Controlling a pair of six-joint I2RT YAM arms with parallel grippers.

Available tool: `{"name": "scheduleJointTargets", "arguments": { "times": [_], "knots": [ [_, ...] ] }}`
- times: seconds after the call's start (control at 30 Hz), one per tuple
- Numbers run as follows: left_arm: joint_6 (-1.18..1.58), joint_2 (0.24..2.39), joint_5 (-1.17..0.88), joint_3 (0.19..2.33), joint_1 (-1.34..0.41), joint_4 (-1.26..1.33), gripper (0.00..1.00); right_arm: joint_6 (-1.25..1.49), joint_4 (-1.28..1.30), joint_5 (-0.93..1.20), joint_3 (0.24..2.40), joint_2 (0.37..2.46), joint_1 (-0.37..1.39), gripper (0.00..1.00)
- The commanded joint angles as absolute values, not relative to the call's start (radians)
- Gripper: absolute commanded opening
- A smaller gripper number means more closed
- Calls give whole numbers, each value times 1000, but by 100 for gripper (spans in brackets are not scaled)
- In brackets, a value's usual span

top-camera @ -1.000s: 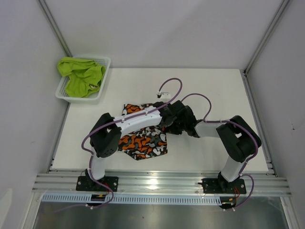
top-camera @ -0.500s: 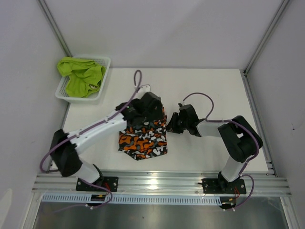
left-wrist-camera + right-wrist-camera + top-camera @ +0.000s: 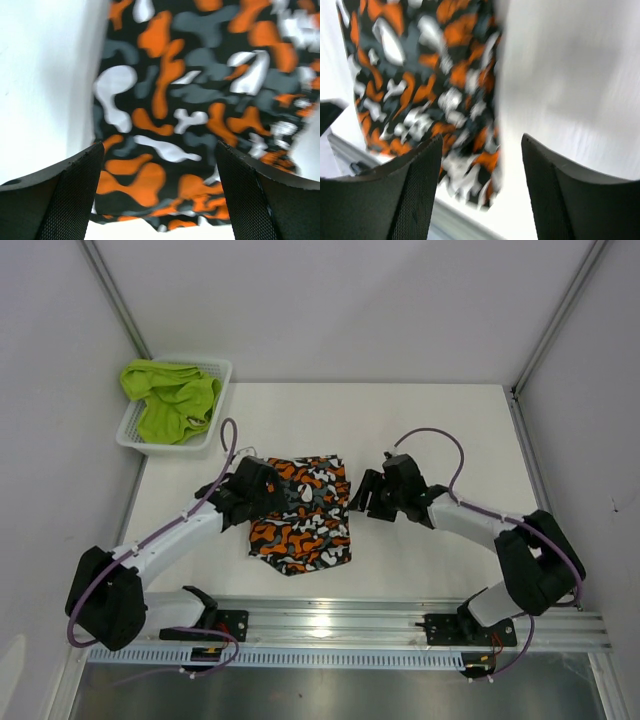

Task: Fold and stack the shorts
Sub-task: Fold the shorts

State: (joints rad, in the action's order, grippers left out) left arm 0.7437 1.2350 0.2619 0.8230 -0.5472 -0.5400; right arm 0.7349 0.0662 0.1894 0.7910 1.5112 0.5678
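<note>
1. A white basket (image 3: 212, 420), well beyond the left gripper (image 3: 160, 150), is holding the lime green shorts (image 3: 170, 400).
2. The camouflage shorts (image 3: 305, 525) are lying flat on the worktop (image 3: 440, 430), partly under it and beside the right gripper (image 3: 481, 140); both grippers are spread, empty.

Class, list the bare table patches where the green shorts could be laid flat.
Free: the far strip of table from the basket to the right edge. Crowded: the middle, where the left gripper and right gripper flank the camo shorts.

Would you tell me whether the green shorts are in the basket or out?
In: the green shorts lie crumpled inside the white basket, far left.
</note>
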Motion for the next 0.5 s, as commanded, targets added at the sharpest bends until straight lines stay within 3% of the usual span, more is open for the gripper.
{"name": "scheduleJointTargets", "arguments": {
  "times": [0.0, 0.03, 0.07, 0.1, 0.17, 0.3, 0.47],
  "knots": [
    [722, 1197, 199, 767, -497, -443, 92, 889, 323, 39, 883, 1408, 688, 67],
    [726, 1178, 212, 753, -492, -439, 92, 944, 349, -65, 891, 1379, 725, 69],
    [730, 1166, 218, 750, -491, -436, 92, 1009, 394, -130, 896, 1352, 820, 80],
    [736, 1154, 219, 739, -491, -431, 92, 1132, 409, -190, 897, 1300, 868, 99],
    [742, 1126, 225, 729, -489, -416, 92, 1324, 475, -321, 916, 1270, 976, 100],
    [742, 1112, 190, 721, -489, -407, 92, 1469, 583, -371, 1008, 1319, 1067, 99],
    [767, 1049, 238, 684, -488, -425, 92, 1617, 501, -327, 1051, 1455, 1152, 100]
  ]
}}
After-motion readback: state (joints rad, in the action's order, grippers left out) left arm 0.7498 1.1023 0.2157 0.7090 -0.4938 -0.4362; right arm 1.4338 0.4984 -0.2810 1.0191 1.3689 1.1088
